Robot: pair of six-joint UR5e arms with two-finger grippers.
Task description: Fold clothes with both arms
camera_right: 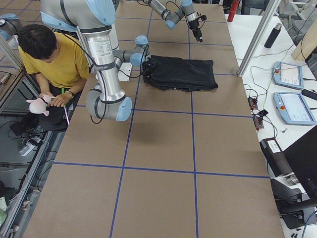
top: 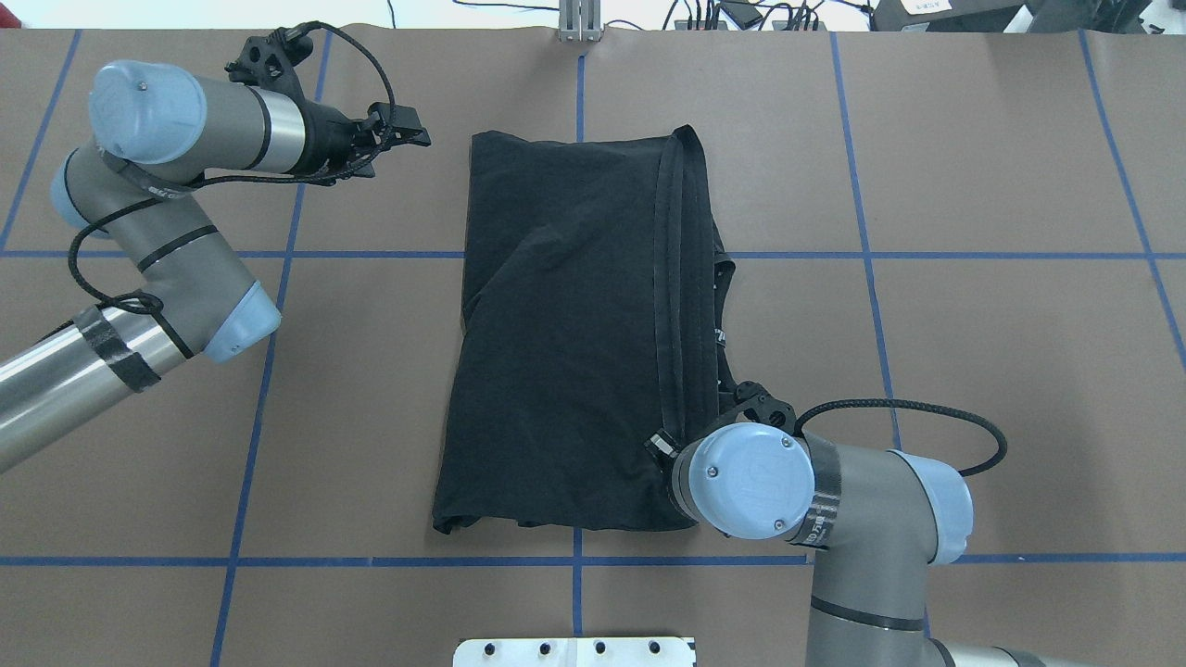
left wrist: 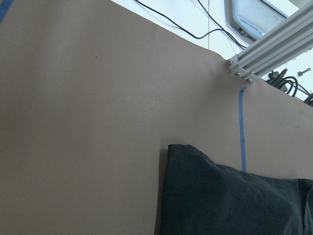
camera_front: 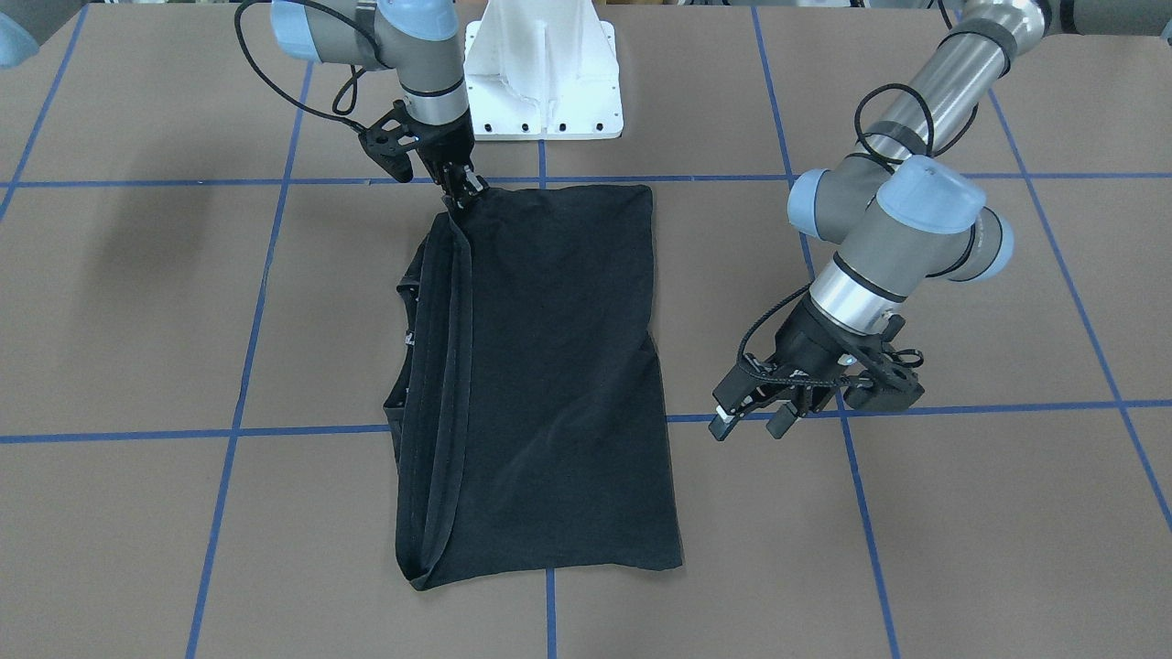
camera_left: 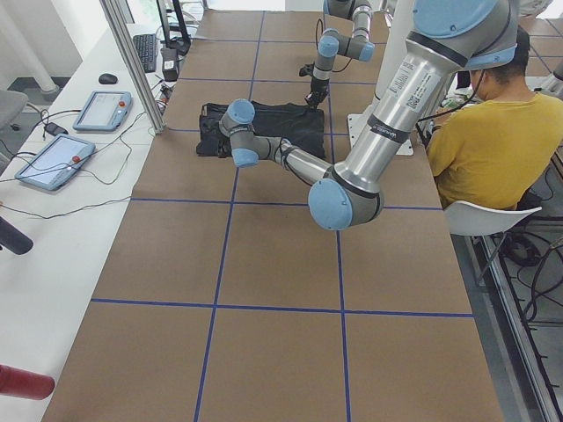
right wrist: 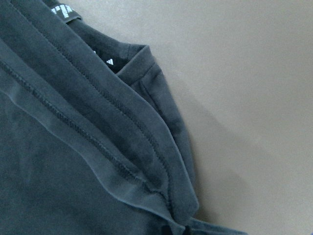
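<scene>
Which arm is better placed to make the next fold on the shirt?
Probably the right: the right fingers pinch the T-shirt's hemmed corner, while the left fingers hang open, off the cloth.

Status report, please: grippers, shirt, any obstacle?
Right gripper shut on black T-shirt corner. Left gripper open, beside it, not touching. Shirt folded lengthwise, flat. Seated person nearby, not in the way.

The right gripper shows plainly at the upper left of the front-facing view; in the overhead view its own blue-capped wrist covers it. The T-shirt runs off the lower and right edges of the left wrist view. White print on its label, upper left of the right wrist view, is too small to read. The overhead view's lower edge cuts the white pedestal
</scene>
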